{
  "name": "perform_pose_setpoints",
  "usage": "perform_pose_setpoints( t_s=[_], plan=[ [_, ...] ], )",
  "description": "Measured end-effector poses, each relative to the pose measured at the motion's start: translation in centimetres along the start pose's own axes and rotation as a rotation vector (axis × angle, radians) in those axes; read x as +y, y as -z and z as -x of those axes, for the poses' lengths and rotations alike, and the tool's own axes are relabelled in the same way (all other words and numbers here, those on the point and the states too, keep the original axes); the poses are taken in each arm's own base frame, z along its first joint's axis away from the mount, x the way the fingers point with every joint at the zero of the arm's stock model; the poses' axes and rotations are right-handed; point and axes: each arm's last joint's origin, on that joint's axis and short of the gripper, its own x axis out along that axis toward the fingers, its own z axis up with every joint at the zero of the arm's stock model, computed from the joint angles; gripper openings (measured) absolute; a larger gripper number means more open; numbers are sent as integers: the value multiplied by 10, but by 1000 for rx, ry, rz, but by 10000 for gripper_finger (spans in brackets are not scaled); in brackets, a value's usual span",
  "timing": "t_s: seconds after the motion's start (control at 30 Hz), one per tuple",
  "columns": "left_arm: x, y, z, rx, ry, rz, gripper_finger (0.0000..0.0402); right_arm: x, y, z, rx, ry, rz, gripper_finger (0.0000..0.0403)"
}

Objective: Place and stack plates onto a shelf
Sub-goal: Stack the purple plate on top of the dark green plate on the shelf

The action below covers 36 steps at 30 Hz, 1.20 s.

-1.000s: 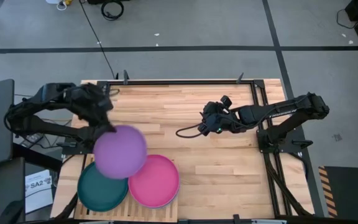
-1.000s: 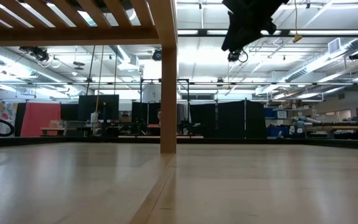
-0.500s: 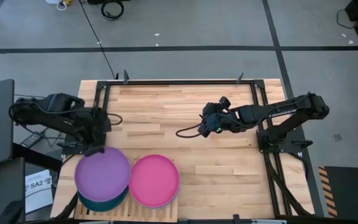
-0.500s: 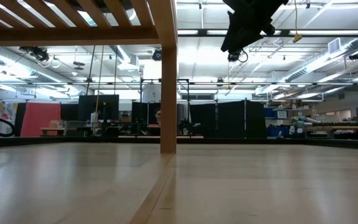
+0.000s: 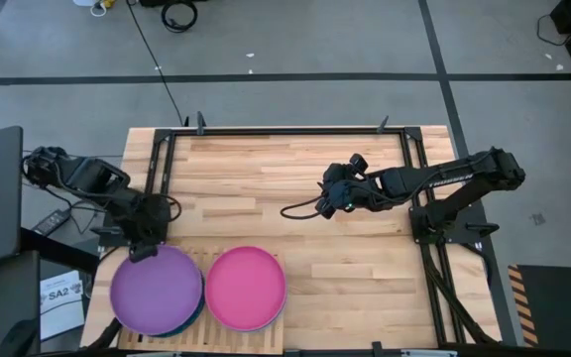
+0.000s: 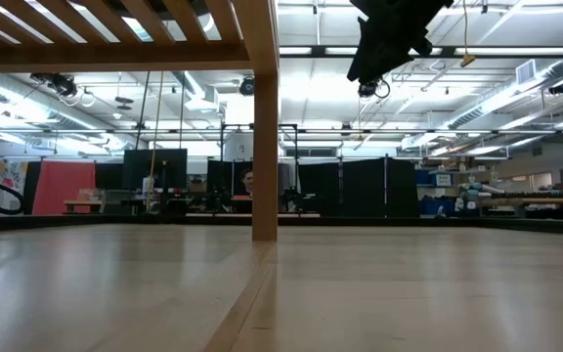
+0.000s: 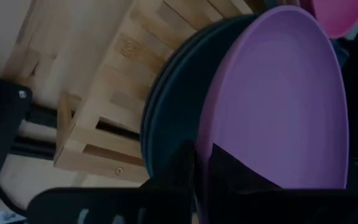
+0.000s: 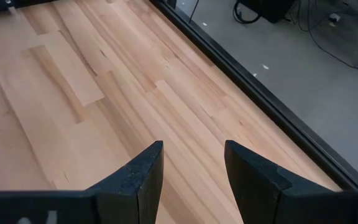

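Note:
A purple plate (image 5: 157,290) lies over a stack of teal and dark plates (image 5: 199,305) on the left half of the slatted wooden shelf (image 5: 206,259), at the table's near left corner. In the left wrist view the purple plate (image 7: 278,106) partly covers the darker plates (image 7: 173,106). A magenta plate (image 5: 246,288) tops the stack on the shelf's right half. My left gripper (image 5: 144,250) is shut on the purple plate at its far rim. My right gripper (image 5: 331,199) hangs open above the bare middle of the table, fingers apart (image 8: 192,163). My left gripper pinches the purple plate's far rim (image 7: 205,132) between its two fingers (image 7: 184,163), one on the upper face and one beneath. The fingers come from the table's far left, slanting down. The plate sits a little tilted over the darker plates, its held rim slightly raised.
The butcher-block tabletop (image 5: 266,178) is bare boards from the shelf to the far edge, framed by black rails (image 5: 285,130). In the low view the shelf's slats (image 6: 115,29) and one leg (image 6: 265,127) show overhead, my right gripper (image 6: 389,39) above.
My left gripper has carried the purple plate from above the gap between the two stacks toward the table's near left corner and down, so it now covers the teal stack. The left arm has drawn back toward the left edge.

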Motion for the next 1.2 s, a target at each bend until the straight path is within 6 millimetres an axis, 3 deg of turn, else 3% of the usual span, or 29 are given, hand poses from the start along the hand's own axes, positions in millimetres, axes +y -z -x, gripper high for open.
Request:
perform_pose_setpoints(
  t_s=[0.7, 1.2],
  plan=[
    [-3, 2, -3, -52, -39, -17, 46, 0, 0, 0, 0, 0, 0, 176],
    [-9, -3, -11, -28, -72, -14, 166, 1, 1, 0, 19, -37, 8, 176]
  ],
)
